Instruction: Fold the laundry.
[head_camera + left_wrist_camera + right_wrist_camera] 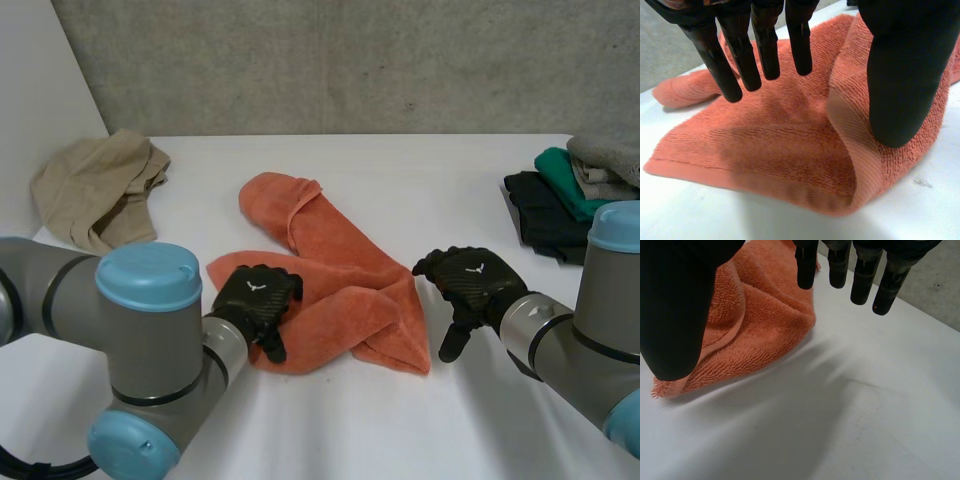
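Left fingers (pixel 741 59) over orange towel (pixel 782 150)

My white bench (pixel 420 170) carries an orange towel (pixel 330 290); a beige cloth (pixel 100 185) lies left of it, stacked folded clothes (pixel 560 200) to its right.

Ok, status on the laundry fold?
Left hand open, at near edge of crumpled orange terry towel. Right hand open, beside its corner. Beige cloth, folded stack lie apart.

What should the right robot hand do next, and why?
Probably shift the right robot hand toward the near corner of the orange towel and pinch it: its straight fingers hang over bare table beside that corner, while the left robot hand, open, is over the rumpled towel's other near end.
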